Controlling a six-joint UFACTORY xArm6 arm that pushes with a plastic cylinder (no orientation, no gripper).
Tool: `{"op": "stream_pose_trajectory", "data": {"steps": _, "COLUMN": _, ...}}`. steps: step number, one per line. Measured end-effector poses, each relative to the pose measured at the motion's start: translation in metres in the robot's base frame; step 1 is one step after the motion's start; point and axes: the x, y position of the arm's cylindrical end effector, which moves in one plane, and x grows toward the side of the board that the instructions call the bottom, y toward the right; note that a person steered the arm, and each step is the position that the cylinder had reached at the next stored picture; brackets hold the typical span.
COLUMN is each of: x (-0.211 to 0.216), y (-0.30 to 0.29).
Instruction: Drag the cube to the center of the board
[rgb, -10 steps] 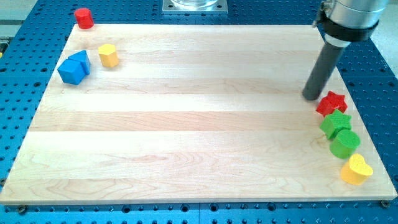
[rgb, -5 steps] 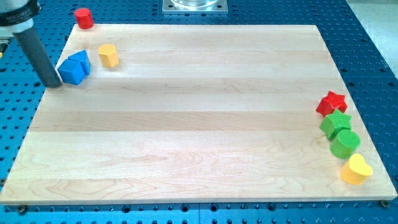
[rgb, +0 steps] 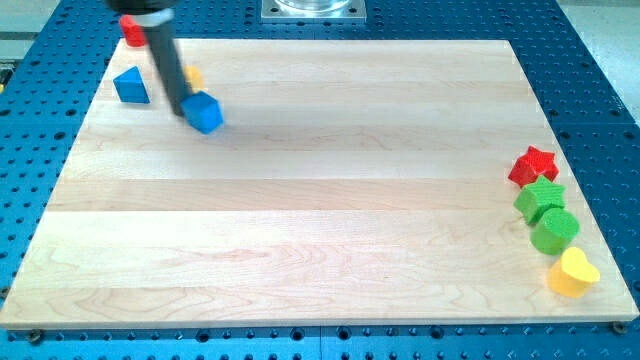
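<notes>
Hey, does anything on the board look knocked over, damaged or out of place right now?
Nothing looks damaged or toppled. My tip sits against the blue cube near the view's upper left; the blue triangular block stands apart.

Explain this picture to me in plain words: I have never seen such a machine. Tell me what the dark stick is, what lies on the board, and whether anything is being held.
This is one camera view looking down at a wooden board. The dark stick is the end of a robot arm; it has no hand, so nothing is held. My tip rests against the view's left side of the blue cube, in the upper left. Nearby lie a blue triangular block, a partly hidden yellow block and a red block. At the view's right edge sit a red star, a green star, a green cylinder and a yellow heart.
</notes>
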Motion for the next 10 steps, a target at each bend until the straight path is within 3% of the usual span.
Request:
{"op": "stream_pose_trajectory", "data": {"steps": 2, "x": 0.065, "y": 0.187}}
{"op": "stream_pose_trajectory", "data": {"steps": 3, "x": 0.062, "y": 0.122}}
{"op": "stream_pose_trajectory", "data": {"steps": 6, "x": 0.021, "y": 0.028}}
{"op": "stream_pose_trajectory", "data": {"steps": 7, "x": 0.039, "y": 0.011}}
{"op": "stream_pose_trajectory", "data": {"steps": 9, "x": 0.076, "y": 0.11}}
{"op": "stream_pose_trajectory", "data": {"steps": 10, "x": 0.096, "y": 0.048}}
